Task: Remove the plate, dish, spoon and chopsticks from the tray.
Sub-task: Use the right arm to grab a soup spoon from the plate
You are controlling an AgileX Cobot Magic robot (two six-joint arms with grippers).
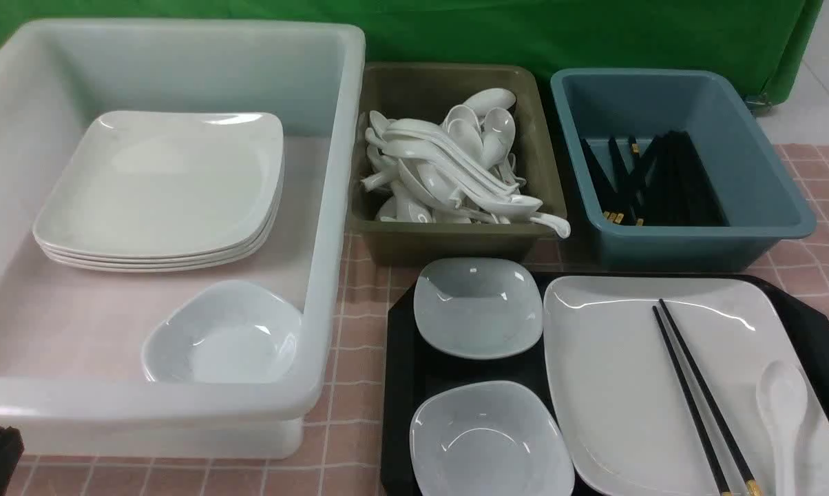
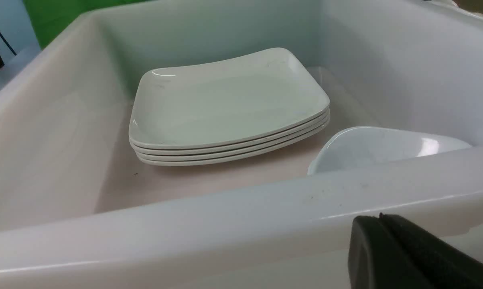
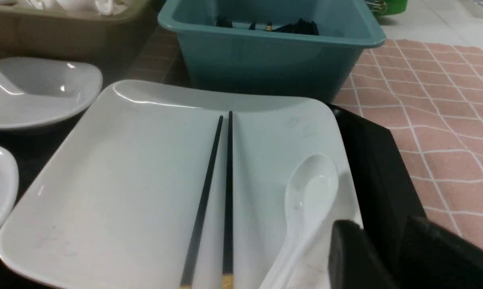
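Tray [image 1: 421,375] on pink checked tablecloth [image 1: 359,386], green backdrop [image 1: 525,34]

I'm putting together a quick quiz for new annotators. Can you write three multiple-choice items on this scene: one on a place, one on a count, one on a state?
1. The loose pair of long thin black chopsticks nearest the robot lies on:
A) the large glossy white rounded-square plate
B) the pink checked cloth
C) the olive tub's rim

2. How many small pale bluish-white dishes stand on the wide black plastic tray?
A) one
B) two
C) four

3. The glossy white soup spoon lies:
A) hollow side up
B) face down
C) snapped in two

Answers:
1 A: both sticks run across the plate's surface.
2 B: one sits behind the other, left of the plate.
3 A: its hollow shows, whole.
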